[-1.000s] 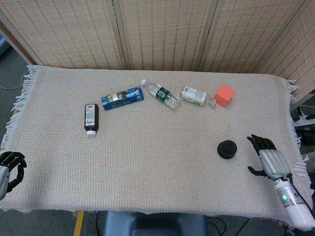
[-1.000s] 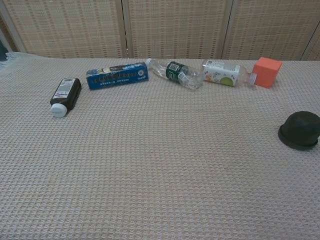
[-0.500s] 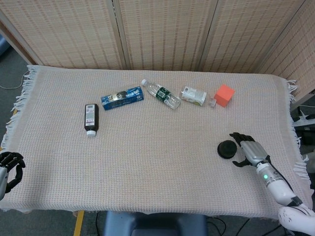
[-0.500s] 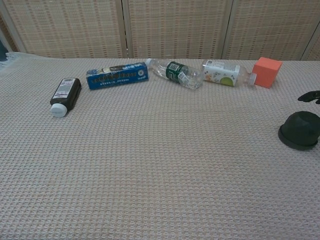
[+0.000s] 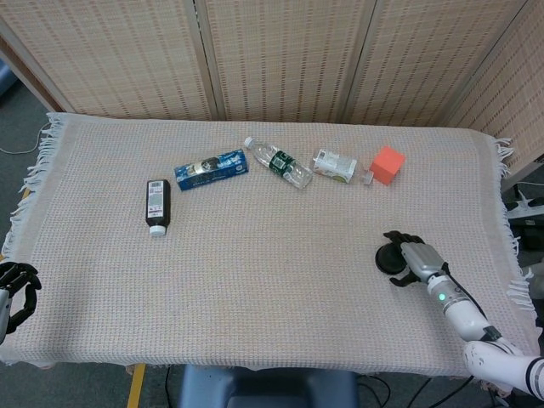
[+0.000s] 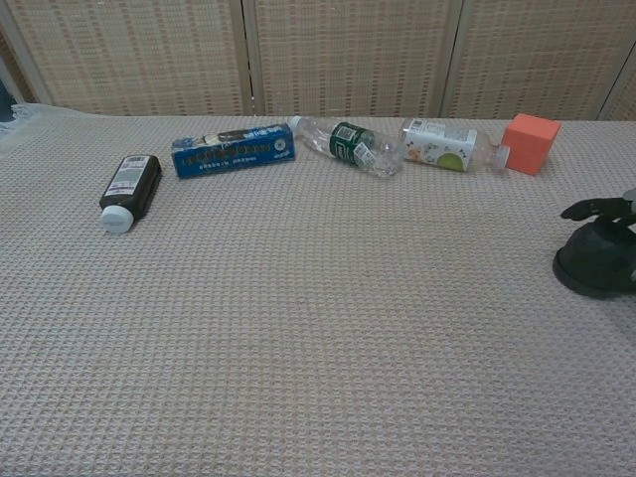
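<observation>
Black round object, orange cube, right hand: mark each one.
black round object [image 6: 594, 263], chest view, its domed side.
orange cube [image 5: 388, 164], head view, its top face.
right hand [image 5: 414, 257], head view, its back.

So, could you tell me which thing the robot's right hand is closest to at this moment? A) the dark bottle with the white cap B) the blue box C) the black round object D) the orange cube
C: the right hand has its fingers reaching over the black round object at the right side of the table, well apart from the row of other items farther back.
</observation>
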Motion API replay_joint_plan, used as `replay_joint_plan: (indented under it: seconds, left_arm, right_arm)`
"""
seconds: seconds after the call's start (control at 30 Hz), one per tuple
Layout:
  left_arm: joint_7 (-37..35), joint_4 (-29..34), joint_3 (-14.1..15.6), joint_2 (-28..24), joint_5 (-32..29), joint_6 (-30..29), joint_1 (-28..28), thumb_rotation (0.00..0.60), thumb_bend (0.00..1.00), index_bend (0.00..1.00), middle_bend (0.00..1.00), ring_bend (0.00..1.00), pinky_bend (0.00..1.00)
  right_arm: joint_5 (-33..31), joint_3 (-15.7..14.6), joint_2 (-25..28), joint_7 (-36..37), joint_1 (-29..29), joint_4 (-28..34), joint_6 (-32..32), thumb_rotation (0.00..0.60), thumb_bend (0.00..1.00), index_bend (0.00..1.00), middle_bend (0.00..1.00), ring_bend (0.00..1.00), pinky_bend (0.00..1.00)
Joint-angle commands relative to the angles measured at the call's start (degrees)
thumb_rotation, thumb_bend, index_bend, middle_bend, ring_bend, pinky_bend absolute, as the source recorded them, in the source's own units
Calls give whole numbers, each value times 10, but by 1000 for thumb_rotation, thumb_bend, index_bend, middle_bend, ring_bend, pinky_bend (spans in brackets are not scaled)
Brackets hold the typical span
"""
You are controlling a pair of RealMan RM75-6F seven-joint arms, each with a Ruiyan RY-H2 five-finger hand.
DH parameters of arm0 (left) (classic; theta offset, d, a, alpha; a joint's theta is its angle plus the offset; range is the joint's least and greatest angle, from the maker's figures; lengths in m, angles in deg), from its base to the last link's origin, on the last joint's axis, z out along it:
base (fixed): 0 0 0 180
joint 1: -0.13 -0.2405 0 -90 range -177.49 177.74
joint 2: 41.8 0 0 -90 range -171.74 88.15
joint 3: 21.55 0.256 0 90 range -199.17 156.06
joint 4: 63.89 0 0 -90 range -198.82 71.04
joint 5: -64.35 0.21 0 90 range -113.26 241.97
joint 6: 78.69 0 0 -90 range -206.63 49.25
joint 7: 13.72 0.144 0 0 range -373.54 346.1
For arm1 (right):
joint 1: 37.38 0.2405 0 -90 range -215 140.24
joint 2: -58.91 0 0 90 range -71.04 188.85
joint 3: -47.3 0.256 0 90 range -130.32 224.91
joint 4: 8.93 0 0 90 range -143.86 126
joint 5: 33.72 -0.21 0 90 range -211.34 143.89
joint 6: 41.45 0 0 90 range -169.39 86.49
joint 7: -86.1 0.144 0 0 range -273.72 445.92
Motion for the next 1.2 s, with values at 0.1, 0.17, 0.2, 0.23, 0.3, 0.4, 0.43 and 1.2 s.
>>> replay_joint_plan:
  seconds: [0.1, 0.17, 0.2, 0.23, 0.3, 0.4, 0.43, 1.2]
  left_arm:
    - [0, 0, -1, 0, -1, -2, -1, 600, 621, 604, 438, 353, 679]
    - [-1, 1, -2, -1, -2, -2, -1, 600, 620, 604, 438, 353, 679]
    - [-1, 1, -2, -1, -2, -2, -1, 600, 620, 604, 438, 353, 679]
    - [-2, 1, -2, -1, -2, -2, -1, 600, 620, 605, 438, 353, 679]
    - [-3, 1, -2, -2, -2, -2, -1, 600, 620, 606, 438, 353, 679]
    - [-4, 1, -2, -2, -2, -3, -1, 600, 619, 606, 438, 353, 679]
    - [-4, 1, -2, -2, -1, -3, -1, 600, 619, 606, 438, 354, 679]
    - [-1, 1, -3, -1, -4, 2, 0, 600, 621, 610, 438, 354, 679]
  right_arm:
    - [-13, -3, -13, -9, 12, -12, -3, 600, 181, 0, 0, 0, 49]
    - [-20, -5, -19, -14, 17, -18, -3, 600, 181, 0, 0, 0, 53]
    - [-22, -5, -22, -16, 18, -20, -2, 600, 181, 0, 0, 0, 57]
    - [-25, -6, -25, -18, 19, -23, 0, 600, 181, 0, 0, 0, 63]
    - [-30, -9, -30, -24, 22, -28, 3, 600, 181, 0, 0, 0, 77]
    - [-37, -12, -36, -30, 25, -32, 6, 600, 181, 0, 0, 0, 78]
    - [-38, -13, -37, -31, 25, -32, 7, 600, 180, 0, 0, 0, 78]
    - [-54, -9, -47, -24, 37, -48, 12, 600, 181, 0, 0, 0, 105]
